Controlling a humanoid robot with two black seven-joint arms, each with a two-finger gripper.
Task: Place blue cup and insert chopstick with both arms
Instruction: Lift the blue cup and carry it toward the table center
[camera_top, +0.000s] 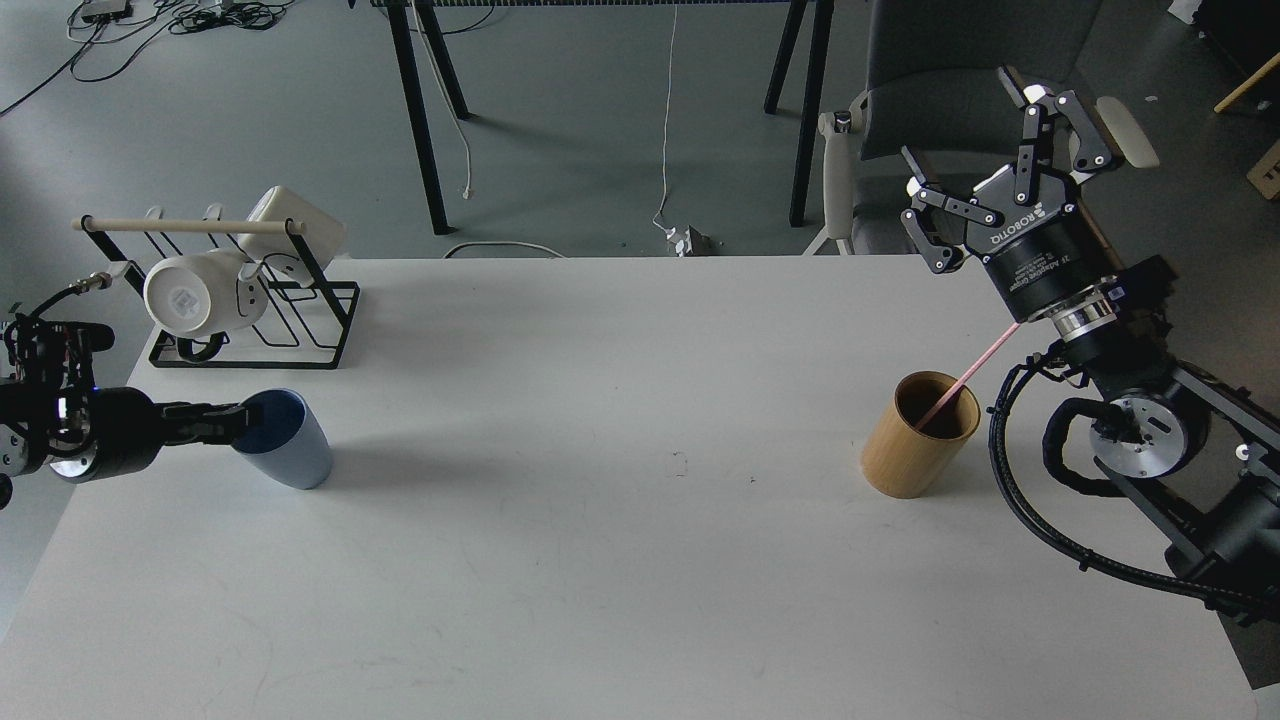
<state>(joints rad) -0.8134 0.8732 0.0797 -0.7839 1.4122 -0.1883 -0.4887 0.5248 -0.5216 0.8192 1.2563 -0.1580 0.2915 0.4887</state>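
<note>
The pale blue cup (290, 450) stands near the table's left edge, in front of the rack. My left gripper (238, 418) comes in slanting steeply down from the left, seen edge-on, with its fingers closed on the cup's near rim. The pink chopstick (975, 370) leans in a tan wooden cylinder (912, 445) at the right of the table, its top end passing behind my right wrist. My right gripper (965, 135) is open and empty, pointing up and away, above and behind the cylinder.
A black wire rack (300, 330) with a pale wooden rod and white mugs (195, 295) stands at the back left, just behind the cup. A grey chair (950, 70) and table legs stand beyond the far edge of the white table (620, 500).
</note>
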